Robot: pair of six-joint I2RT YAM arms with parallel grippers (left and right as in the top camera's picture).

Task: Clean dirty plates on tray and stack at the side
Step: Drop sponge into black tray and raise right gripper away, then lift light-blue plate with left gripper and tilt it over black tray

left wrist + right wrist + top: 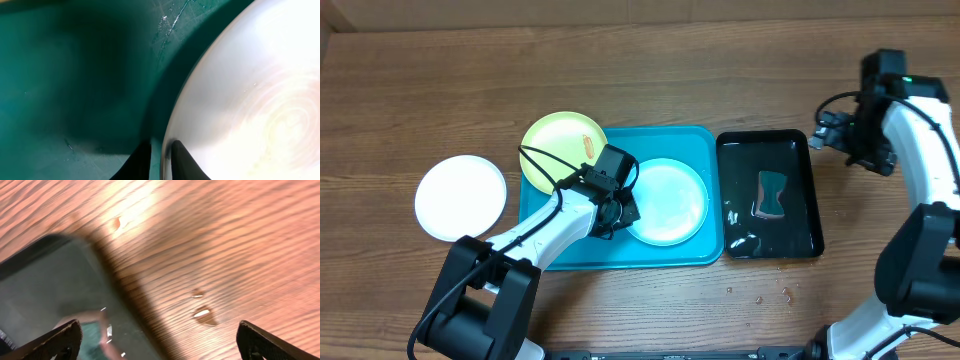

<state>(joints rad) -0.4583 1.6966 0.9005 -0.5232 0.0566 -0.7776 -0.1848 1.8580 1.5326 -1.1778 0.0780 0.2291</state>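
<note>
Left pincer is closing on the rim of the light blue plate, which lies inside the turquoise tray. Right pincer hangs with its jaws wide apart above the worktop, by the black tray. The green plate overlaps the turquoise tray's far corner, and the white plate sits on the wood beside it.

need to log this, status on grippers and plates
Left gripper closing on rim of light blue plate, on the tray. Right gripper open, empty, beside black tray. Green plate smeared, overlapping tray's corner. Nothing blocking.
</note>
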